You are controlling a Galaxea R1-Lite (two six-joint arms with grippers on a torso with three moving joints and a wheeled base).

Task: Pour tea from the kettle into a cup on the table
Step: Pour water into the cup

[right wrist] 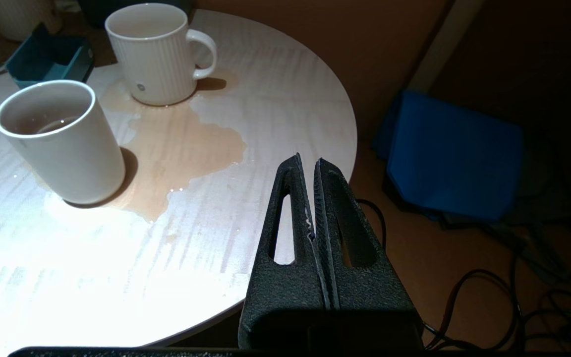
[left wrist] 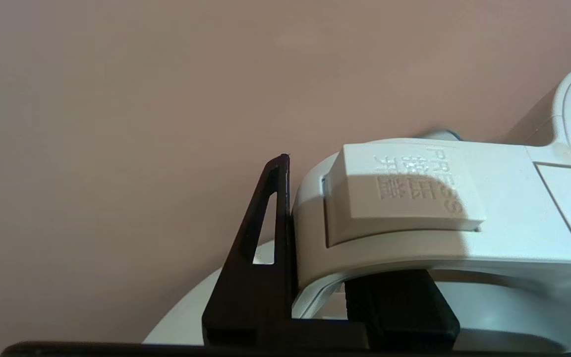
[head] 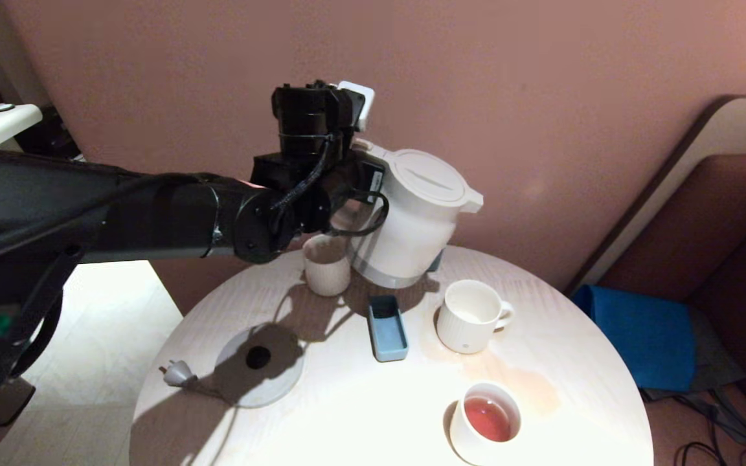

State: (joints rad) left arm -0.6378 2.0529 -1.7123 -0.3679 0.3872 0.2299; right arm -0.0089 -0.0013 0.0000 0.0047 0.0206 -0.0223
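My left gripper (head: pixel 365 176) (left wrist: pixel 337 258) is shut on the loop handle of the white kettle (head: pixel 419 217) (left wrist: pixel 503 238), one finger outside the handle and one under it. The kettle hangs over the far side of the round table (head: pixel 347 414) (right wrist: pixel 265 74), leaning a little, with its spout toward the right. The ribbed cup (head: pixel 472 317) (right wrist: pixel 152 54) with the ear handle stands right of and nearer than the kettle. Reddish tea (head: pixel 488 417) fills a plainer white cup (right wrist: pixel 62 144) at the front. My right gripper (right wrist: pixel 308 163) is shut and empty beside the table's edge.
A pale brown puddle (head: pixel 519 382) (right wrist: pixel 181 144) lies between the two cups. A ribbed tumbler (head: pixel 326 265) stands under my left wrist. A blue tray (head: pixel 387 327) sits mid-table. The round kettle base (head: pixel 259 366) and its plug (head: pixel 177 373) lie front left. A blue cushion (head: pixel 645 336) lies on the bench seat.
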